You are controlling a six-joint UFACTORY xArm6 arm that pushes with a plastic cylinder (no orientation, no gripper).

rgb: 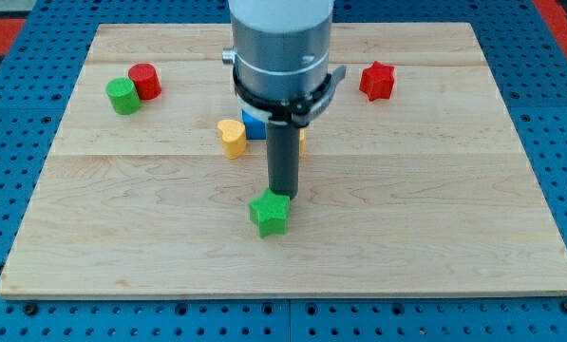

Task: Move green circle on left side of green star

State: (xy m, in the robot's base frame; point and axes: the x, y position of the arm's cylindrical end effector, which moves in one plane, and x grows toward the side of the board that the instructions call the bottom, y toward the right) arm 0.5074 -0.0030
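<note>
The green circle (123, 96) sits near the view's top left, touching the red circle (145, 81) on its upper right. The green star (270, 214) lies low in the middle of the board. My tip (282, 196) stands right at the star's upper edge, touching or nearly touching it, far to the right of and below the green circle.
A yellow heart (232, 138) lies left of the rod. A blue block (254, 126) and a yellow block (302, 142) are mostly hidden behind the arm. A red star (378, 81) sits at the upper right. The wooden board (454, 237) rests on a blue pegboard.
</note>
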